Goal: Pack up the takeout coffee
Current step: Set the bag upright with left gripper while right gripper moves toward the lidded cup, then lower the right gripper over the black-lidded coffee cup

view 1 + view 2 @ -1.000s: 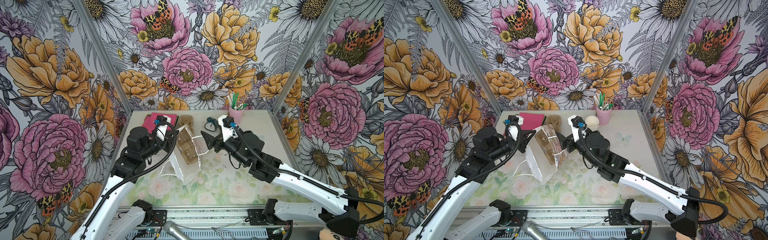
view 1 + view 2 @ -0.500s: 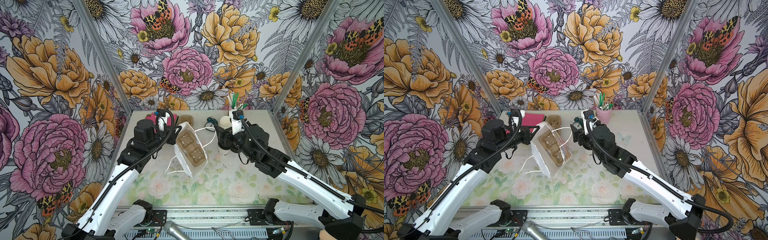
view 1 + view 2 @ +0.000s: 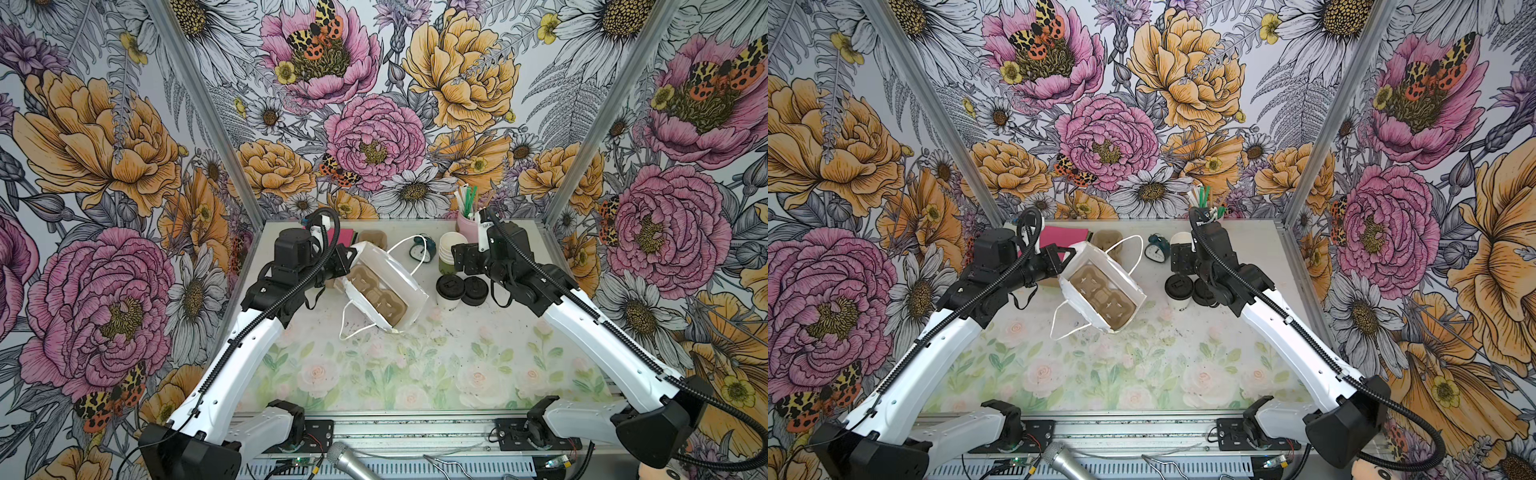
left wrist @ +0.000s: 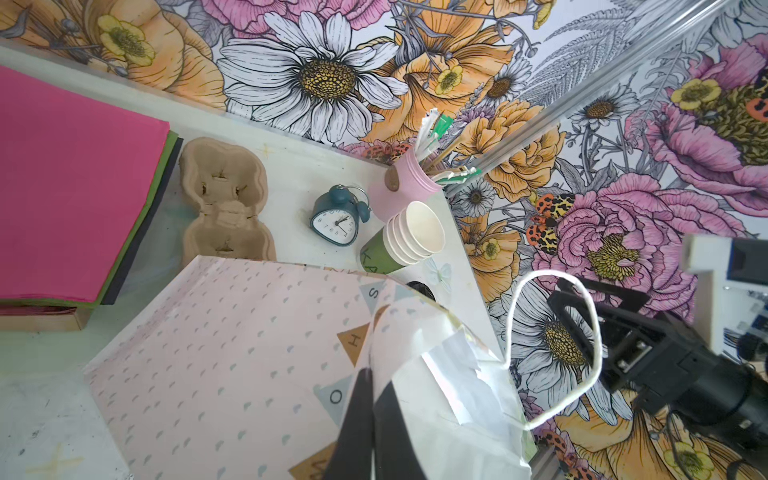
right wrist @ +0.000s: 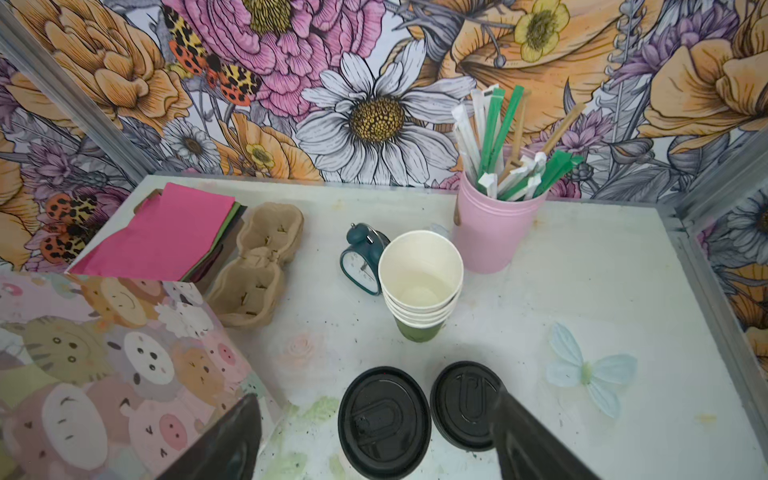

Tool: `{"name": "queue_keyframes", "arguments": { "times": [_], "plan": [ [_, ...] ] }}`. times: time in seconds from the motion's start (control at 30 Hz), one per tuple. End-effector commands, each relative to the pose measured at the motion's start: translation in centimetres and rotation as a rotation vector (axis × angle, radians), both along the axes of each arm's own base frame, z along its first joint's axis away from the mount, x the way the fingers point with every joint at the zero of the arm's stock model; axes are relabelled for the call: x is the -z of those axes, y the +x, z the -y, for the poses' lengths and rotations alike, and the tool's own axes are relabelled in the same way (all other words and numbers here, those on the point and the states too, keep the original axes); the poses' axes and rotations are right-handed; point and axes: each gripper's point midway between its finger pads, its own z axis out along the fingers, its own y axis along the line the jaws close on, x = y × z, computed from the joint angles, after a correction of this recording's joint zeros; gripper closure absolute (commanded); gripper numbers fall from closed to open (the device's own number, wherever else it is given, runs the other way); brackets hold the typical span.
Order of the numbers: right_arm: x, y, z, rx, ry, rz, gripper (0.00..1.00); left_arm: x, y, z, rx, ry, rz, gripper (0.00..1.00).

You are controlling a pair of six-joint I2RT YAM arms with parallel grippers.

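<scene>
The small white paper cup with a round black plastic lid (image 3: 449, 287) stands upright just beside the patterned paper gift bag (image 3: 395, 270). The left gripper (image 3: 349, 262) pinches that bag's rim on its far side. The right gripper (image 5: 374, 392) hovers spread above the cup. The cup is probably light and crushable, so it is best clasped gently by its wall under the lid.

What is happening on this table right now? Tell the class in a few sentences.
The left tool is shut on the rim of the paper bag, holding it open with a cardboard cup carrier inside. The right tool hangs open above the takeout coffee, which stands beside a pile of black lids. The coffee is not yet gripped or packed.
</scene>
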Motion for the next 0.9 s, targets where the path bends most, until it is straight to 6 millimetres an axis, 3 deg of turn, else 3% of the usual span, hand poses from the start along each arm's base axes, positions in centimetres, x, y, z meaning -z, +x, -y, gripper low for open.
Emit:
{"name": "queue_keyframes", "arguments": {
  "times": [0.0,0.47,0.7,0.87],
  "plan": [
    [0.7,-0.5,-0.7,-0.028,0.038,-0.064,0.12,0.3,0.9,-0.7,-0.013,-0.015,-0.032,0.93],
    [2.1,0.5,0.1,-0.026,0.023,-0.104,0.1,1.5,3.8,-2.7,-0.003,0.033,-0.056,0.62],
    [5.4,0.2,0.0,-0.086,-0.061,-0.255,0.06,-0.9,3.6,-3.3,0.018,0.088,0.035,0.35],
    [8.0,-0.2,-0.1,-0.13,-0.147,-0.383,0.0,-1.6,3.0,-3.8,0.033,0.163,0.096,0.18]
  ]
}}
